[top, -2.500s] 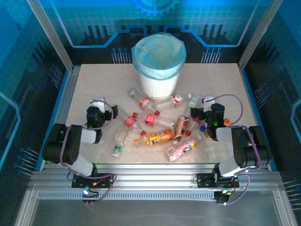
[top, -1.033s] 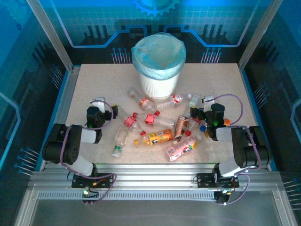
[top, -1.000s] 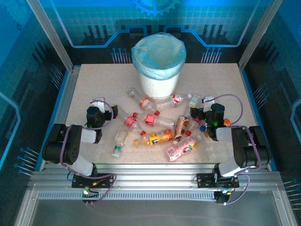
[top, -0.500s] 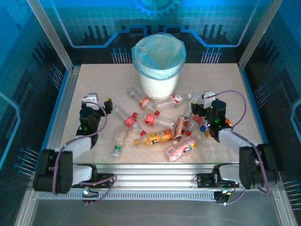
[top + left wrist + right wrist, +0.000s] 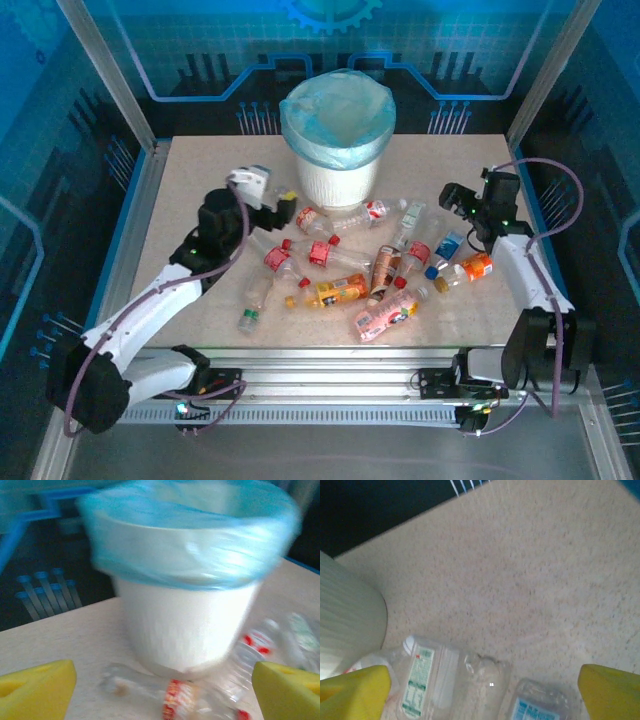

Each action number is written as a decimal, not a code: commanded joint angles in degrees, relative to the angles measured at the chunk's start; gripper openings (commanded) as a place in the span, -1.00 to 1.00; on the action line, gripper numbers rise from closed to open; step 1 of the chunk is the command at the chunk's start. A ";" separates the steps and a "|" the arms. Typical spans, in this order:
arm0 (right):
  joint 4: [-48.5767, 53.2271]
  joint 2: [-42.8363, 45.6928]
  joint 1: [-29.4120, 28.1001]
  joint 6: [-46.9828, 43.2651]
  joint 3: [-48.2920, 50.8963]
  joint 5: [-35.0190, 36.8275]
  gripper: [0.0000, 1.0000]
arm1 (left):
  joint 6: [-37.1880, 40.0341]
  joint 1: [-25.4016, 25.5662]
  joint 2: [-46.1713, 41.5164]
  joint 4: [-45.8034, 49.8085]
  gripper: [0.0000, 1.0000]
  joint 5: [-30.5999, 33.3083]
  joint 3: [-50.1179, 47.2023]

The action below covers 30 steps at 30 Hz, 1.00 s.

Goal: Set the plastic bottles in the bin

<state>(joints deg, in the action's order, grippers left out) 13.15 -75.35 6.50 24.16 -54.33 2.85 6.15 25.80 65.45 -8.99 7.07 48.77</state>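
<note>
The bin [image 5: 335, 130] is a white ribbed wastebasket with a light-blue bag, standing at the back middle of the table. Several plastic bottles lie scattered in front of it, among them an orange-label one [image 5: 335, 291] and a pink one [image 5: 385, 313]. My left gripper [image 5: 275, 203] hovers left of the bin's foot, open. In the left wrist view its yellow pads [image 5: 37, 690] frame the bin [image 5: 190, 580] and a clear red-label bottle [image 5: 175, 697]. My right gripper [image 5: 452, 200] is open, right of the bin. Below it lie a green-label bottle [image 5: 422, 680] and a blue-label bottle [image 5: 540, 707].
The speckled table [image 5: 200, 170] is fenced by a metal frame with blue panels. The bin wall [image 5: 345, 625] stands at the left of the right wrist view. Bare table surface [image 5: 530, 570] lies beyond the bottles on the right.
Both arms have unfolded from near the front edge. The left gripper swung forward and right towards the bin's foot; the right gripper moved forward and right. The bottles lie as before.
</note>
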 commanded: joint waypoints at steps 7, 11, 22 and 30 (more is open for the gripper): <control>18.77 -13.49 -4.78 -0.91 -16.15 -6.49 0.60 | 5.70 12.28 10.92 16.91 0.83 -6.13 13.19; 20.97 -16.46 -8.91 -0.80 -19.12 -3.21 0.55 | 1.06 14.45 13.72 17.41 0.84 -8.91 16.09; 21.38 -16.42 -17.37 -2.77 -19.00 0.31 0.30 | -6.39 15.95 16.26 22.05 0.84 -9.07 18.06; 23.32 -1.34 -21.00 9.01 -6.05 -3.64 0.18 | -5.77 19.06 16.40 30.63 0.79 -8.77 23.46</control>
<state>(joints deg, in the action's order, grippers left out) 33.87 -83.81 -13.58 27.49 -64.95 0.75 -0.32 42.33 81.69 16.71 -2.11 68.45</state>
